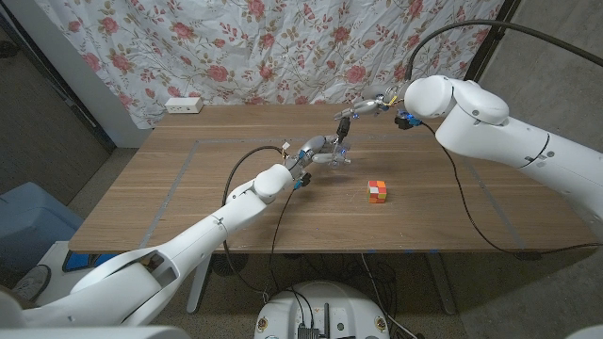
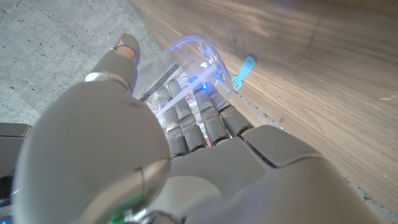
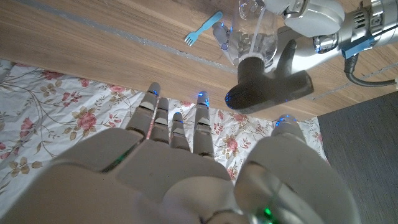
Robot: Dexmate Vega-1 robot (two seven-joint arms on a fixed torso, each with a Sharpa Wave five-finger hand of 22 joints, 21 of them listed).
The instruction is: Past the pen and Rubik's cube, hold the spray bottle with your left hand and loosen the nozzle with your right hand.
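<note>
while the left hand [image 1: 316,151] grips the clear spray bottle [image 3: 256,38] at mid-table, fingers [image 2: 193,121] wrapped round its body, the black nozzle [image 3: 264,87] points toward the right hand [image 1: 369,106]. right hand hovers just beside the nozzle, fingers [image 3: 177,121] apart, holding nothing. rubik's cube [image 1: 378,190] sits on the table [image 1: 188,188] nearer the robot; small blue fork [image 3: 202,30] lies near the bottle.

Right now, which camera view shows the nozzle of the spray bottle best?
The right wrist view: the black nozzle is large and unobstructed. The head view shows it small between the hands; in the left wrist view, I cannot make it out.
</note>
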